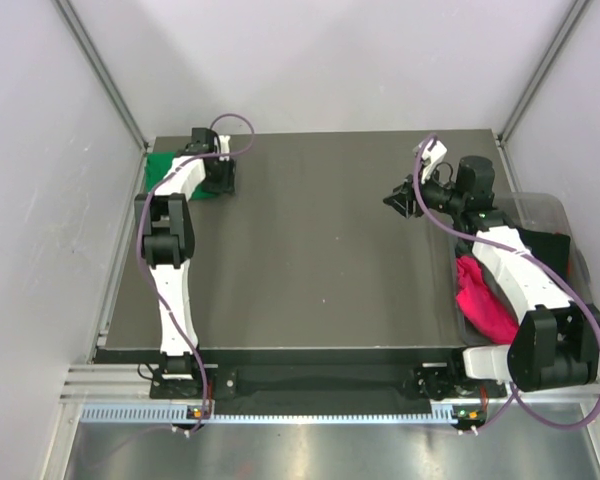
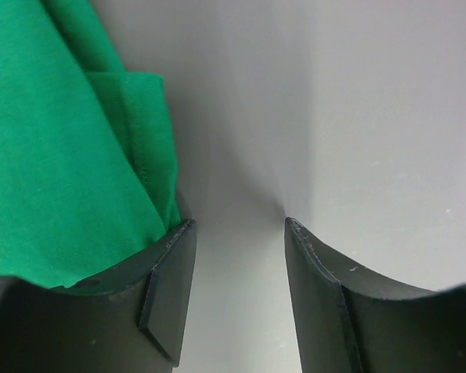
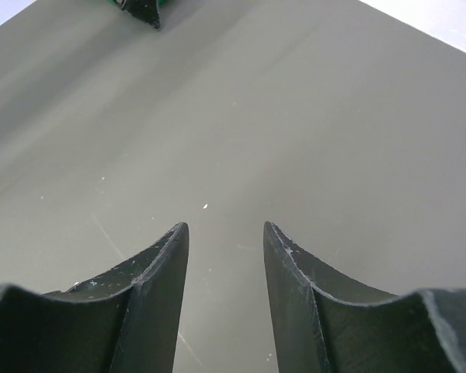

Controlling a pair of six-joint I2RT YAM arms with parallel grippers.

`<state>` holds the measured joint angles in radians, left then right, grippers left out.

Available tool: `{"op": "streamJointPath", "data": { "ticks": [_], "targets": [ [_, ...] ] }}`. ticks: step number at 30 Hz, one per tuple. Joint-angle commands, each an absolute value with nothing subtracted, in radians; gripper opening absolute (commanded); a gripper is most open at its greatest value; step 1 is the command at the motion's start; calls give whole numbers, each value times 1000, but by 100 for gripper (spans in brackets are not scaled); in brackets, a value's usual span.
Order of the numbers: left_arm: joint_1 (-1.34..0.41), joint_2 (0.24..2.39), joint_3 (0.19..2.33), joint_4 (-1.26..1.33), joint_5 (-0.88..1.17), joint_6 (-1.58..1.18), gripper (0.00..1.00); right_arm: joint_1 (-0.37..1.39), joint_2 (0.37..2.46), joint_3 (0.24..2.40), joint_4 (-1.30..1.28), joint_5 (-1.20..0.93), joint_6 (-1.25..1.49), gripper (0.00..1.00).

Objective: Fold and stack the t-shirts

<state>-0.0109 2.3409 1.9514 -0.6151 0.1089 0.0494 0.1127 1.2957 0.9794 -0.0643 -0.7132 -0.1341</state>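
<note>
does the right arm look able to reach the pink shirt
Probably yes: the pink t-shirt lies beside its forearm at the right edge of the table, and the right claw is open and empty, though pointing away.

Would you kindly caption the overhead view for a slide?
Left gripper open by the green t-shirt in the table's far-left corner; right gripper open over tabletop; magenta t-shirt beside the right arm.

Left arm [image 1: 170, 290]: runs from the near edge of the table [image 1: 320, 300], elbow bent, forearm stretched to the far left corner. Left gripper [image 2: 237, 225] points down, jaws parted, nothing between them.
Right arm [image 1: 515, 270]: folded along the right edge, wrist turned inward near the far right corner. Right gripper [image 3: 225, 227] hangs above the surface, jaws apart, empty.
</note>
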Motion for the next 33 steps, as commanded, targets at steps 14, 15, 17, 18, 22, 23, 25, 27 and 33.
{"op": "streamJointPath", "data": {
  "ticks": [14, 15, 17, 18, 22, 23, 25, 27, 33],
  "targets": [
    [51, 2263, 1862, -612, 132, 63, 56, 94, 1256, 954, 18, -741, -130, 45],
    [48, 2260, 1861, -617, 141, 69, 59, 94, 1258, 954, 18, -739, -132, 45],
    [37, 2246, 1850, -617, 146, 86, 63, 91, 1258, 957, 18, -738, -133, 45],
    [31, 2238, 1848, -620, 146, 92, 67, 91, 1261, 960, 15, -736, -136, 45],
    [-41, 2172, 1833, -655, 167, 123, 99, 87, 1264, 992, -21, -713, -153, 45],
    [-55, 2154, 1821, -655, 166, 126, 99, 86, 1262, 1000, -29, -709, -153, 45],
    [-89, 2093, 1810, -663, 179, 129, 99, 83, 1255, 1018, -49, -681, -153, 47],
    [-107, 2047, 1796, -681, 209, 126, 99, 83, 1247, 1025, -63, -663, -167, 54],
    [-127, 1885, 1770, -738, 316, 98, 99, 98, 1299, 1118, -278, -582, -172, 99]
  ]
}}
